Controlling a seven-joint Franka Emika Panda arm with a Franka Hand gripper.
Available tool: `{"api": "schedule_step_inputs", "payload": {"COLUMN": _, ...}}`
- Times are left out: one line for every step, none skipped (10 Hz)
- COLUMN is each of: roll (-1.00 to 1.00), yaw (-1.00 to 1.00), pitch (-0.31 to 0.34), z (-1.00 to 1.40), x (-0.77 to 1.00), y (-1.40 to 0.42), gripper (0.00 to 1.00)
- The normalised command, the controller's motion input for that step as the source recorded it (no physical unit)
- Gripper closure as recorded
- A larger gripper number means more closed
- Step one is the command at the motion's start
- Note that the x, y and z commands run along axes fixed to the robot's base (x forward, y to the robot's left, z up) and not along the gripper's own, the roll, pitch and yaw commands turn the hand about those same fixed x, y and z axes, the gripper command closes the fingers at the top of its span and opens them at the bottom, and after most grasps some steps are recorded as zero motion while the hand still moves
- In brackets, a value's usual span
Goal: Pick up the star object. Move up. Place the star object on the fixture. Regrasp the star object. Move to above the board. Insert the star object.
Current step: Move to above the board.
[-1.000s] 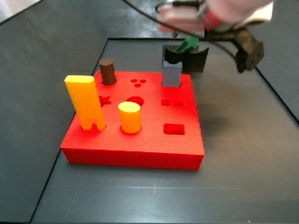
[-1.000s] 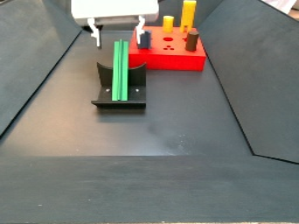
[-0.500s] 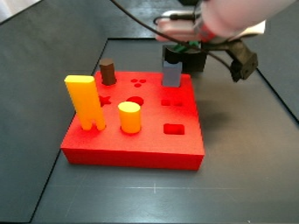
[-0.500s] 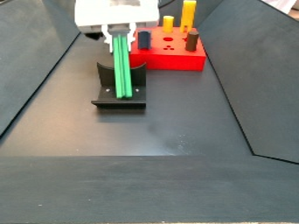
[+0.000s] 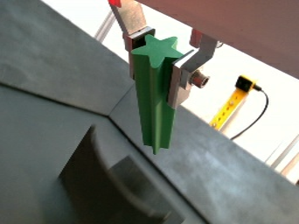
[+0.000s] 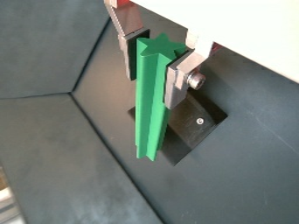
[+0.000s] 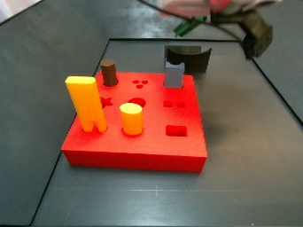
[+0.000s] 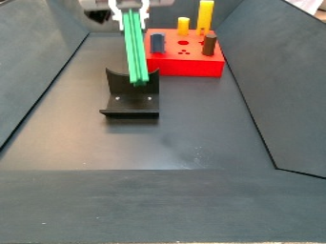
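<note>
the gripper (image 5: 160,54) is clamped on the upper end of the star object (image 5: 153,96), its flat silver fingers (image 6: 177,80) pressed against opposite ridged sides in both wrist views. the green bar hangs at a slant, its lower end clear of the fixture (image 8: 132,96) in a side view, directly above the notch. the fixture (image 6: 184,133) stands on the dark floor, just beside the board (image 8: 192,59). on the board (image 7: 154,146), a side view shows the tall yellow peg (image 7: 85,104), a short yellow peg (image 7: 131,118), a brown peg (image 7: 109,72) and a grey-blue peg (image 7: 174,74).
</note>
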Motion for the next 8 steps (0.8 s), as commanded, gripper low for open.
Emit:
{"api": "schedule_step_inputs", "payload": {"roll": -0.02, "yaw": 0.09, "pitch": -0.066, "z": 1.00, "x": -0.04, "y": -0.03, "gripper": 1.00}}
{"api": "schedule_step_inputs", "payload": {"roll": -0.02, "yaw": 0.04, "pitch": -0.070, "z": 1.00, "x": -0.05, "y": -0.03, "gripper": 1.00}}
{"api": "schedule_step_inputs", "payload": {"roll": -0.03, "yaw": 0.02, "pitch": -0.070, "z": 1.00, "x": -0.05, "y": -0.02, "gripper": 1.00}}
{"api": "schedule_step_inputs", "payload": {"roll": -0.04, "yaw": -0.01, "pitch": -0.060, "z": 1.00, "x": -0.05, "y": -0.02, "gripper": 1.00}}
{"api": "schedule_step_inputs", "payload": {"roll": -0.04, "yaw": -0.03, "pitch": -0.049, "z": 1.00, "x": -0.06, "y": -0.02, "gripper": 1.00}}
{"api": "schedule_step_inputs", "payload": {"roll": -0.05, "yaw": -0.04, "pitch": -0.025, "z": 1.00, "x": -0.07, "y": -0.01, "gripper": 1.00}}
{"api": "schedule_step_inputs", "payload": {"roll": -0.05, "yaw": -0.05, "pitch": -0.006, "z": 0.90, "x": -0.07, "y": -0.01, "gripper": 1.00}}
{"api": "schedule_step_inputs", "payload": {"roll": -0.05, "yaw": -0.04, "pitch": 0.012, "z": 0.72, "x": -0.06, "y": -0.01, "gripper": 1.00}}
